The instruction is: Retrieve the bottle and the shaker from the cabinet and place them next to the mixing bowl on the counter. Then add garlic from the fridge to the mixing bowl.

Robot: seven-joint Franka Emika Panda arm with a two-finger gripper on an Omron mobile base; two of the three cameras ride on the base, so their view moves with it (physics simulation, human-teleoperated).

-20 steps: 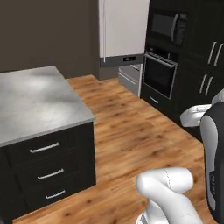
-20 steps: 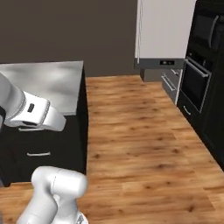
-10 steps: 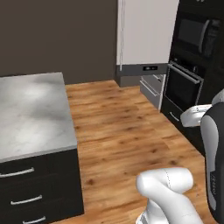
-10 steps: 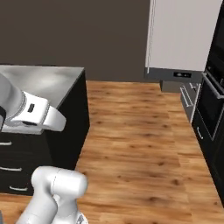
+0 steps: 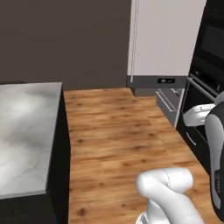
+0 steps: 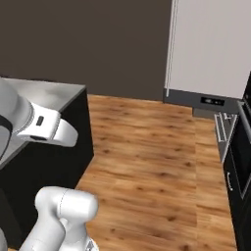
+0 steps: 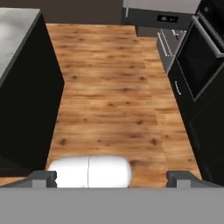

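The tall steel-grey fridge (image 5: 166, 39) stands at the far end of the wooden floor with its door shut; it is also at the upper right in the right base view (image 6: 211, 44). In the hand view, its dark lower edge (image 7: 159, 17) lies at the top. My gripper (image 7: 113, 177) is open, its dark fingertips (image 7: 43, 177) far apart at the bottom of the hand view with nothing held. It hangs high above the floor, well short of the fridge. The bottle, shaker, cabinet, mixing bowl, counter and garlic are out of view.
A grey-topped island (image 5: 26, 131) with black sides flanks the left. The black built-in oven (image 5: 212, 52) and grey drawers (image 5: 168, 103) line the right. A lane of wooden floor (image 5: 113, 131) runs between them toward the fridge.
The whole picture has shifted, so the base has moved: the fridge looms larger and nearer, and the island has slid to the left edge. The gripper stays open.
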